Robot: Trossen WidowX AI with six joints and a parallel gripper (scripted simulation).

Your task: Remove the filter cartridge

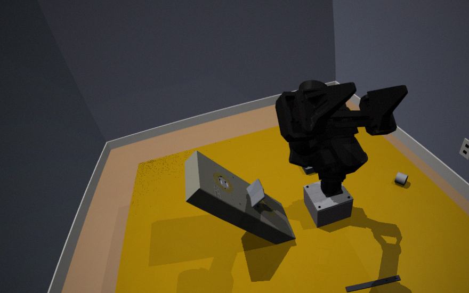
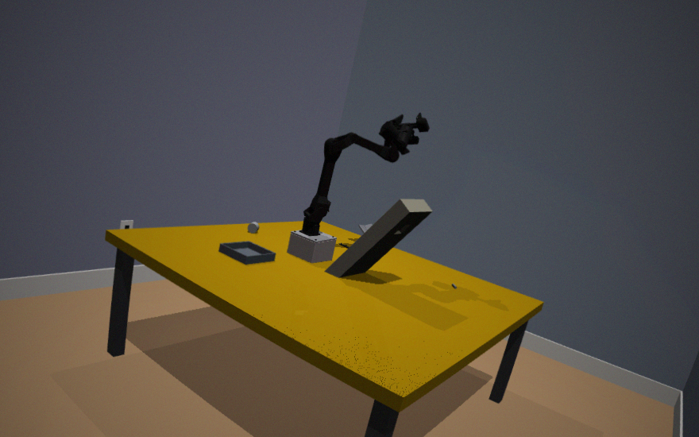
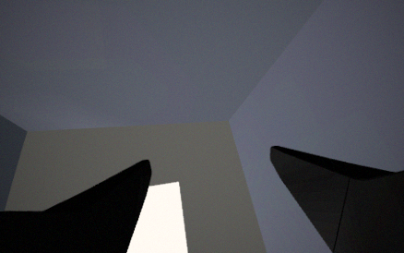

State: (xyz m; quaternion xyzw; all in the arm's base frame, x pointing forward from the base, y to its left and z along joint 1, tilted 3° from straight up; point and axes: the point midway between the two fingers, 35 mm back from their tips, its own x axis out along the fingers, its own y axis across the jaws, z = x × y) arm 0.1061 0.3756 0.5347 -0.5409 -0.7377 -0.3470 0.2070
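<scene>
The service panel (image 1: 207, 202) (image 2: 379, 238) is a grey slab leaning at a slant on the yellow table. The round filter cartridge (image 1: 223, 182) sits in its face inside a tan ring, in the panel's upper left part in the top view; its slots are small there. The dark tray (image 2: 233, 257) (image 1: 309, 170) lies beside the robot base, mostly hidden behind the arm in the top view. My gripper (image 1: 380, 87) (image 2: 411, 114) (image 3: 210, 159) is open and empty, high above the table, apart from panel and tray. The wrist view shows neither panel, cartridge nor tray.
A pale tilted plate (image 1: 256, 193) stands out from the panel face, partly over a second ring mark. A white cylinder (image 1: 401, 178) (image 2: 252, 227) lies beyond the base (image 1: 329, 214) (image 2: 309, 249). A flat dark bar (image 1: 372, 283) lies on the table at the near side in the top view.
</scene>
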